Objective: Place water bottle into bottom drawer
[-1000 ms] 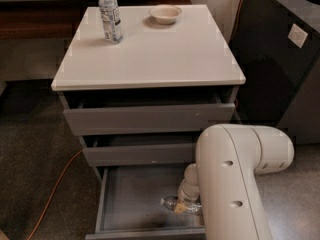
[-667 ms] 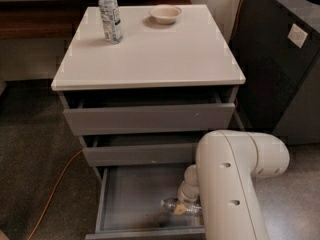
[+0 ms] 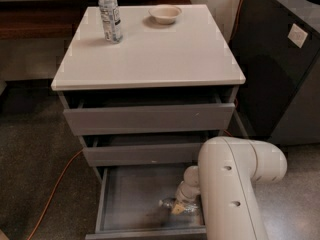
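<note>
The bottom drawer (image 3: 132, 191) is pulled out, showing its plain grey inside. The water bottle (image 3: 172, 206), small and clear, lies on its side on the drawer floor near the right wall. My gripper (image 3: 186, 193) reaches down into the drawer right at the bottle's middle, below my large white arm link (image 3: 235, 184). The arm hides the drawer's right part and much of the gripper.
A taller clear bottle with a white cap (image 3: 110, 15) and a white bowl (image 3: 165, 14) stand at the back of the cabinet top (image 3: 150, 54). The two upper drawers are slightly ajar. A dark cabinet (image 3: 280, 64) stands at the right. An orange cable (image 3: 52, 196) runs over the floor at the left.
My white arm link has shifted slightly down. The bottle and the gripper stay at the same spot in the drawer.
</note>
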